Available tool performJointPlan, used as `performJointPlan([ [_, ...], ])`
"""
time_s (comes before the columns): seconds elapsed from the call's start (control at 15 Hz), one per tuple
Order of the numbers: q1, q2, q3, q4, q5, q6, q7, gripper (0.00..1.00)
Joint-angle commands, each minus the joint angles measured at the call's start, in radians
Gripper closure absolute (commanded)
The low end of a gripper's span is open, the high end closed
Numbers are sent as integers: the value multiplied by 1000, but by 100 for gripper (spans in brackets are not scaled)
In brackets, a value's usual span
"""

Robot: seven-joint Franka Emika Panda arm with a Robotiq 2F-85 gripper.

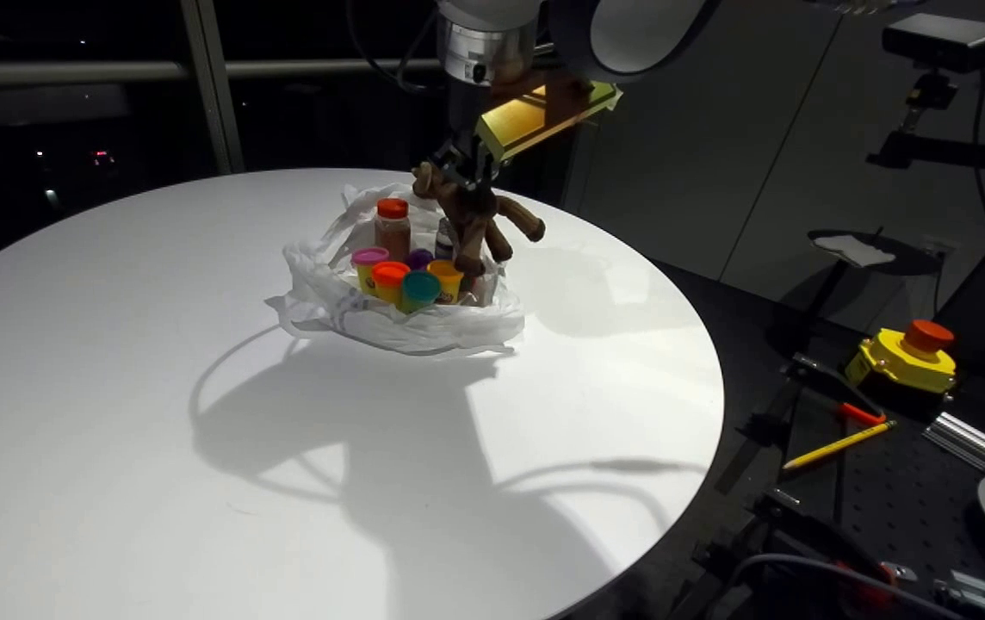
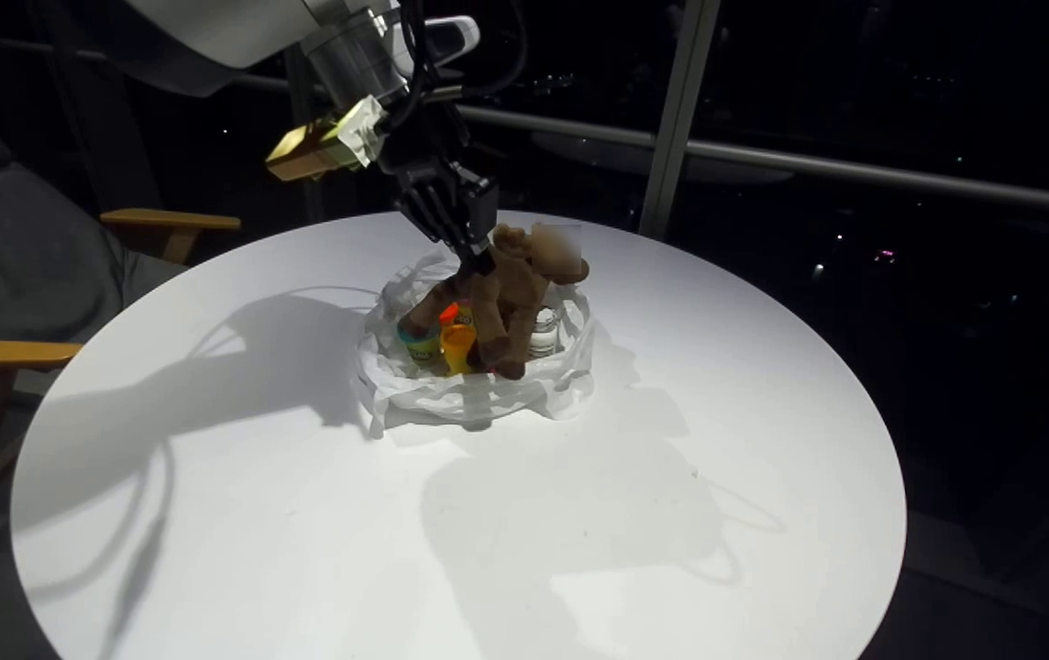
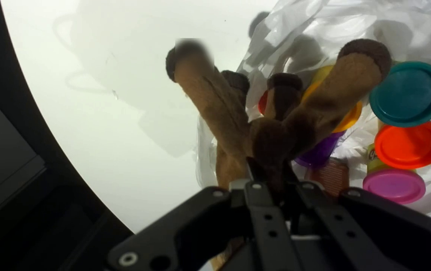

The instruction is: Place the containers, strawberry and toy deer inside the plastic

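In the wrist view, only a letter "y" could be made out, printed on a dark label (image 3: 372, 153) on the yellowish side of a tub (image 3: 380, 165), between an orange lid (image 3: 410, 145) and a pink lid (image 3: 394, 186). In an exterior view, print was seen on the teal-lidded cup (image 2: 423, 351) and the white-capped bottle (image 2: 544, 341), but it was too small to be read.

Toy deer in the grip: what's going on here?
The gripper is shut on the toy deer, holding it over the open plastic bag. In the bag are the red-lidded jar, teal-lidded tub, orange-lidded tub and pink-lidded tub, among others. The deer is not yet released; whether it touches anything below, I can't tell.
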Motion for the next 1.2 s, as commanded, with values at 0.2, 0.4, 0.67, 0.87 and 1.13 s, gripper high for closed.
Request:
performJointPlan([
  [0.2, -46, 25, 47, 32, -4, -21, 13, 35],
  [0.4, -59, 18, 59, 24, 7, -11, 4, 11],
  [0.67, -72, 8, 67, 2, 10, -13, -8, 0],
  [0.87, -101, 5, 96, -12, 72, 11, -52, 0],
  [1.13, -108, 127, 129, 97, 234, 57, -77, 0],
])
